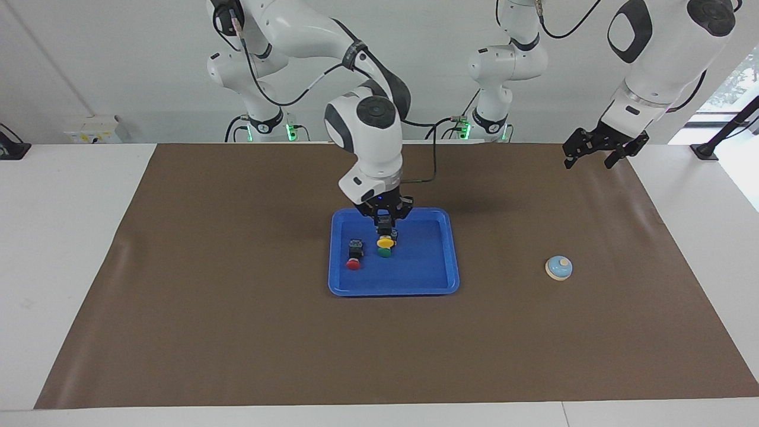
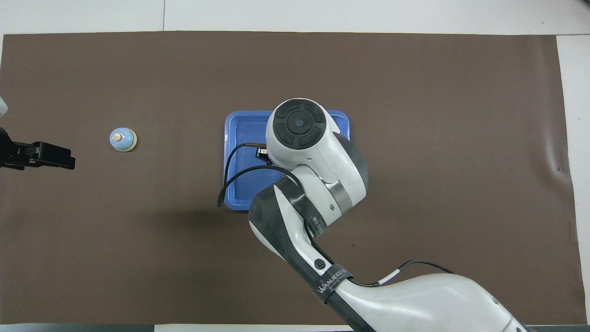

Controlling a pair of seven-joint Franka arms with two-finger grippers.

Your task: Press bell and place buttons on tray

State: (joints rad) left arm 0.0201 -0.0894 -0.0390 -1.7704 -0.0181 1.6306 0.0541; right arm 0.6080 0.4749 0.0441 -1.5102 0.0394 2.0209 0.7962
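Holding yellow button [image 1: 386, 242]: right claw [image 1: 385, 224] | tray [image 1: 427, 279]: two buttons | one bell [image 1: 558, 267]

The tray [image 1: 452, 261] looks like smooth, slightly glossy blue plastic. A matt brown paper-like sheet [image 1: 237, 332] covers most of the surface, while the arm shells [image 2: 318, 161] are glossy white plastic.

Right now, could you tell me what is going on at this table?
The right end effector is over the blue tray, holding the yellow button above the green button. The red button also lies in the tray. The left end effector waits over the mat's edge at its own end of the table, with the bell standing on the mat at that end.
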